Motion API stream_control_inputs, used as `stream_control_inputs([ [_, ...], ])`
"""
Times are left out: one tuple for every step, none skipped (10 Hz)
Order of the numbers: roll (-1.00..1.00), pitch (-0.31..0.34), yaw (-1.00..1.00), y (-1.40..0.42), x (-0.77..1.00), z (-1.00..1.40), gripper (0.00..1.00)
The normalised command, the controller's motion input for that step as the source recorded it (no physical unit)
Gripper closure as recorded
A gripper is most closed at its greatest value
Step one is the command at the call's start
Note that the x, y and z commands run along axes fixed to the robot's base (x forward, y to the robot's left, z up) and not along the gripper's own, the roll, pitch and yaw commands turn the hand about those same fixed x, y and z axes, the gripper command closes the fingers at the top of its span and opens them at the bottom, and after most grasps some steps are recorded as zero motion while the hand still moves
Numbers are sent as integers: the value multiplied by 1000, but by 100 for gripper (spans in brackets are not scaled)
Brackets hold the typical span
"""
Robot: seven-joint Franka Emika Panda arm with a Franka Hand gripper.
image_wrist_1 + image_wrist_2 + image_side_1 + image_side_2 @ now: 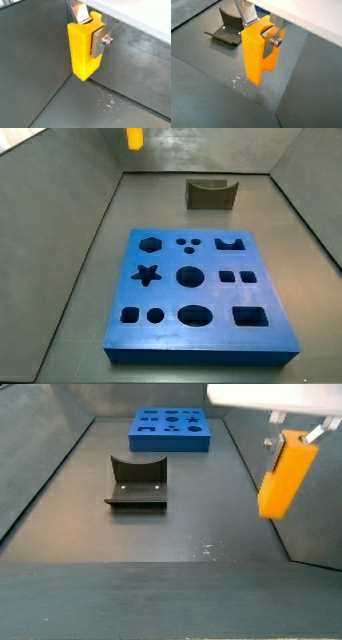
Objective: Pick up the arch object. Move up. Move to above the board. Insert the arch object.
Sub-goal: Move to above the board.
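With the pincer point(266, 36) clamped on the arch object point(260, 55), lifted clear, transfer above the board point(201, 293) comes next

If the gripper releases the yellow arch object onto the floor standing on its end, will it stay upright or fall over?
It would probably stay upright: the arch object, held by the gripper above the floor, looks tall and narrow, but its end is flat. It seems a stiff plastic block, unlikely to bend or break. Its flat faces suggest it would lie still, not roll.
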Motion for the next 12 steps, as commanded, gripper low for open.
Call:
stream_control_inputs([
  [142, 66, 29, -59, -97, 1000, 100],
  [146, 63, 34, -54, -91, 1000, 100],
  [134, 56, 31, -52, -85, 1000, 100],
  [133, 59, 31, -49, -81, 1000, 100],
  [128, 59, 32, -48, -76, 1000, 100],
  [120, 67, 29, -43, -66, 1000, 100],
  [122, 69, 30, -40, -60, 1000, 100],
  [121, 80, 34, -38, -50, 1000, 100],
  [111, 86, 34, -34, -40, 1000, 100],
  [105, 85, 32, -30, -37, 1000, 100],
  [107, 82, 35, -26, -33, 1000, 100],
  [113, 83, 36, -25, -30, 923, 100],
])
